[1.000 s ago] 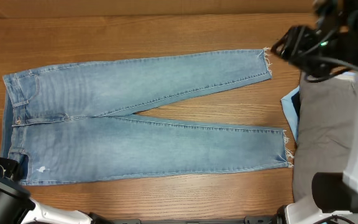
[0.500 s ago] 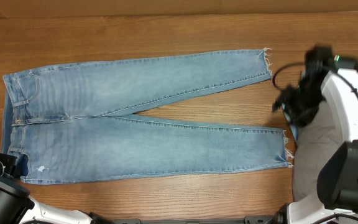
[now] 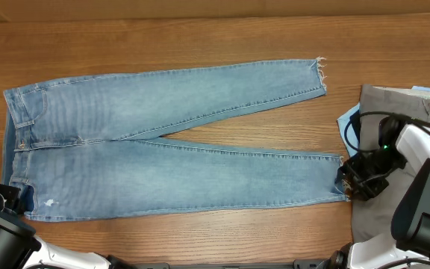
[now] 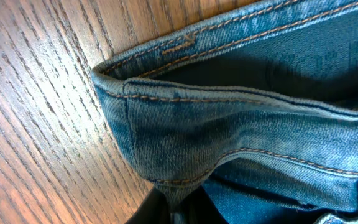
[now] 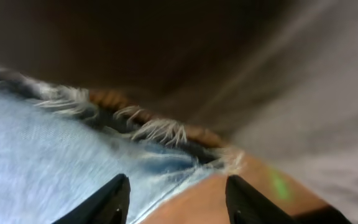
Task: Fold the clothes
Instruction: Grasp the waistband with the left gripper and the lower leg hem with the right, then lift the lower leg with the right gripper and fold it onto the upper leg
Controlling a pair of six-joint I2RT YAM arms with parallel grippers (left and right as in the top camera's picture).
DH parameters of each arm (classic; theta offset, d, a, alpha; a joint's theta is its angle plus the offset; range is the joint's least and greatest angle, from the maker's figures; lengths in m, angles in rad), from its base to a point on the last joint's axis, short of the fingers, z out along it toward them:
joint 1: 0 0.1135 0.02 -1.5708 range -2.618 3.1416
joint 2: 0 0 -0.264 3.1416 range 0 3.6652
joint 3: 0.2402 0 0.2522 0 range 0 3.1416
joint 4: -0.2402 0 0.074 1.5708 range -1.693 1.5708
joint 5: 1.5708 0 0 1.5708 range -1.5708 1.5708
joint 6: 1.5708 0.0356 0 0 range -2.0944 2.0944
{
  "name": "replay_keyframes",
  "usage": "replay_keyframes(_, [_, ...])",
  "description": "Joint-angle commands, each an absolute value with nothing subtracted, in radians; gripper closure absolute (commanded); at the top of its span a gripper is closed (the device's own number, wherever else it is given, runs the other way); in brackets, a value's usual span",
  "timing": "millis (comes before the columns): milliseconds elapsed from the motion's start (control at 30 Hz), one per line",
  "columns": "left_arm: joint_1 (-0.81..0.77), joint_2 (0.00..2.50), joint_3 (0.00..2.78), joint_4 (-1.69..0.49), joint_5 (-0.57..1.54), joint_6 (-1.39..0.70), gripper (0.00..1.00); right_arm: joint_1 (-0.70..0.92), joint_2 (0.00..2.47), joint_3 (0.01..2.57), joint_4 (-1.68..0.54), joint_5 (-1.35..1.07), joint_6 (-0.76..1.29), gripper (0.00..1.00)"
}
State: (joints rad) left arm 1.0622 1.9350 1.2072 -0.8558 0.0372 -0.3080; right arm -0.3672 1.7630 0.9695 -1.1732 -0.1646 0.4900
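Observation:
The light-blue jeans (image 3: 170, 142) lie flat on the wooden table, waistband at the left, both legs reaching right. My left gripper (image 3: 11, 200) is at the near waistband corner. In the left wrist view it (image 4: 176, 208) is shut on a fold of the denim waistband (image 4: 185, 137). My right gripper (image 3: 353, 183) is low at the frayed ankle hem of the near leg. In the right wrist view it (image 5: 179, 199) is open, its fingers straddling the hem's corner (image 5: 160, 134), with blur in the picture.
Grey trousers (image 3: 394, 134) lie at the right edge of the table under my right arm. A bright blue item (image 3: 349, 125) pokes out from their left side. The far leg's frayed hem (image 3: 321, 75) lies at the upper right.
My right arm has swung from the far right corner down toward me to the near leg's hem. The left gripper and the jeans have not moved.

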Motion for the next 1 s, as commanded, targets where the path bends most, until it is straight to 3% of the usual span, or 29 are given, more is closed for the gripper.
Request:
replay_keyframes(0, [1.070, 2.014, 1.180, -0.836, -0.018, -0.307, 0.88, -0.366, 1.752, 0.893, -1.121, -0.159, 0.535, 0.47])
replay_keyframes(67, [1.070, 2.014, 1.180, -0.837, -0.018, -0.306, 0.88, -0.366, 1.752, 0.863, -1.078, -0.168, 0.540, 0.50])
replay_keyframes(200, [1.070, 2.014, 1.181, -0.838, -0.017, -0.307, 0.96, -0.366, 1.749, 0.888, -1.065, -0.178, 0.505, 0.78])
replay_keyframes(300, [1.070, 2.014, 1.182, -0.841, -0.015, -0.307, 0.96, -0.366, 1.748, 0.953, -1.134, -0.176, 0.474, 0.96])
replay_keyframes(633, [1.074, 1.965, 1.365, -1.078, 0.012, -0.313, 0.96, -0.366, 1.607, 1.224, -1.388, -0.174, 0.385, 0.96])
replay_keyframes(967, [1.073, 1.676, 1.496, -1.239, 0.050, -0.322, 0.96, -0.366, 1.409, 1.582, -1.571, -0.177, 0.381, 0.96])
